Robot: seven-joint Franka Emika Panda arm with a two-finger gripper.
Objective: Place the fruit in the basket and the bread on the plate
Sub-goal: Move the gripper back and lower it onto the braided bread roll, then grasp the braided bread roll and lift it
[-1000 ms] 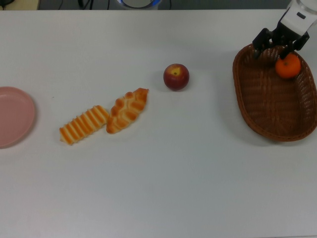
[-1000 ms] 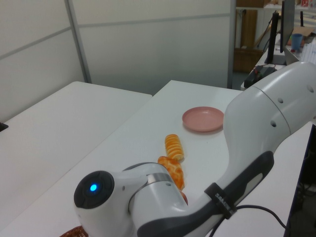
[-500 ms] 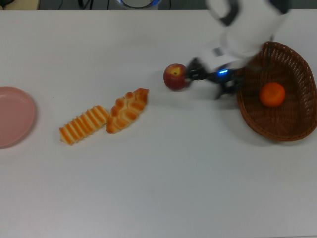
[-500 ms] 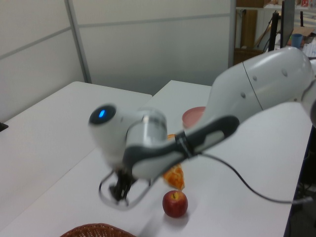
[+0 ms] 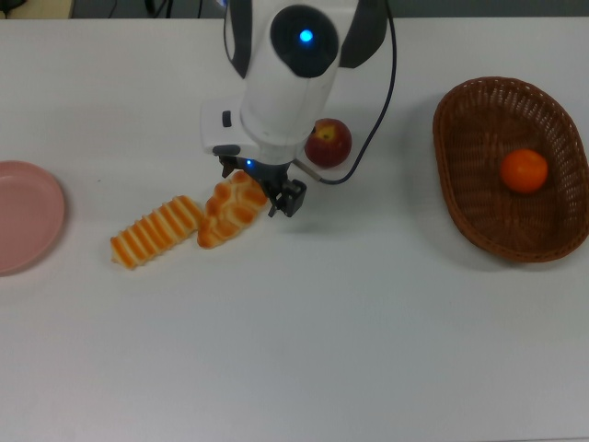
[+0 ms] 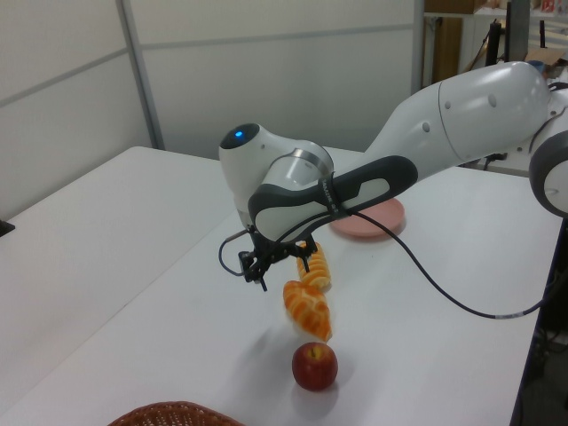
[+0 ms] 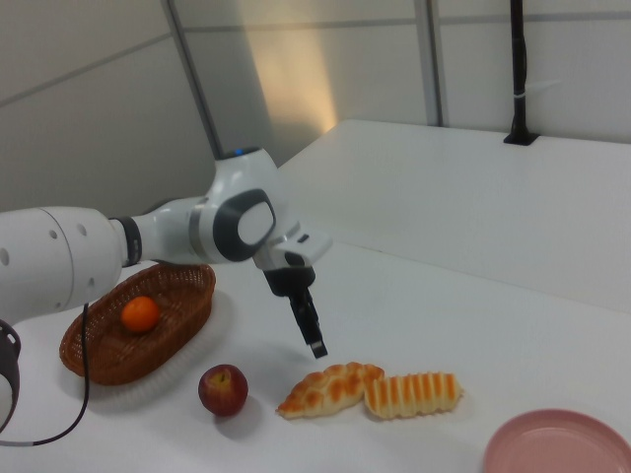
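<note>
The orange lies inside the dark wicker basket at the top view's right. On the table behind the arm rests the dark red apple. The braided loaf and the ridged loaf lie end to end near the middle. My gripper hangs open over the braided loaf's upper end with nothing in it. In the right view the gripper is a little above the braided loaf, not touching it. The pink plate sits bare at the top view's left edge.
The white arm and its black cable reach over the table's middle from the far side, partly covering the apple. In the left view the basket's rim shows at the bottom edge and the apple lies just past it.
The gripper left the orange in the basket and swung across the top view to the left, past the apple, stopping open above the braided loaf.
</note>
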